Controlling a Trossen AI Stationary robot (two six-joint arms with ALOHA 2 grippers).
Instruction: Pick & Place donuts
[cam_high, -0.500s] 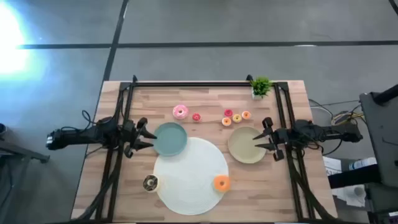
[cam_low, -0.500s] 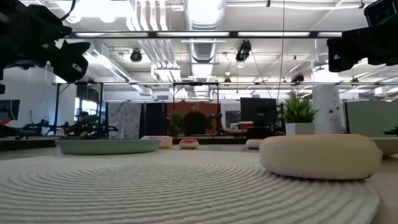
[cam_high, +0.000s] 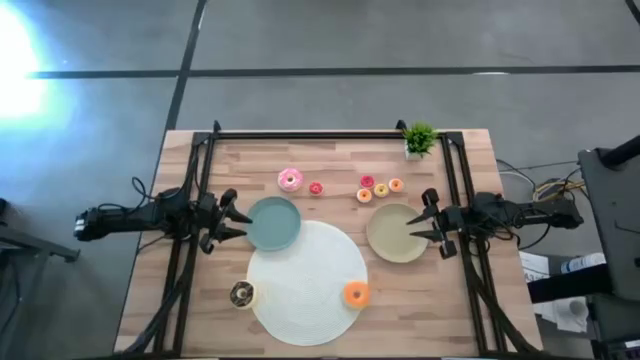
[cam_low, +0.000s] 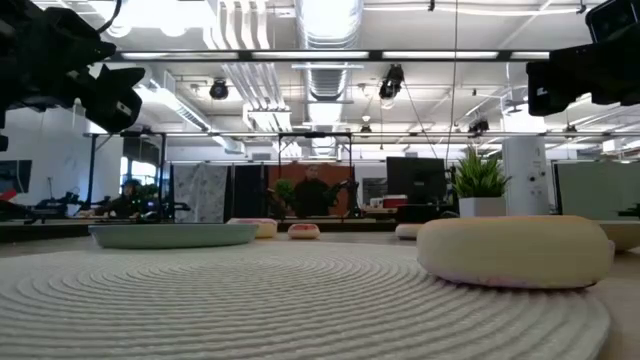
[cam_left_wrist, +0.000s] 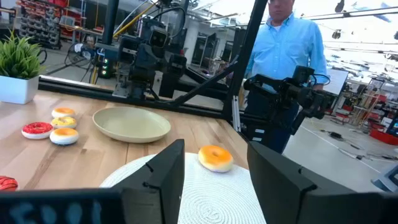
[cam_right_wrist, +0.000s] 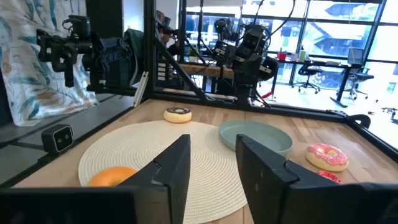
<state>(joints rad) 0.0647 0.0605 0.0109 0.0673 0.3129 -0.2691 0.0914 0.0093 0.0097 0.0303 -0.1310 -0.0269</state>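
In the high view the pink-frosted donut and a tiny red one lie on the wood beyond the teal plate. Several tiny donuts lie beyond the beige plate. The orange donut rests on the white mat, near its right near edge. The dark brown donut sits at the mat's left edge. My left gripper hovers open just left of the teal plate. My right gripper hovers open over the beige plate's right rim. In the left wrist view the orange donut shows between the open fingers, far off.
A small potted plant stands at the far right corner. Black frame rails run along the table's left, right and far edges. A person in a blue shirt stands beyond the table's right side. Bare wood lies near the table's near edge.
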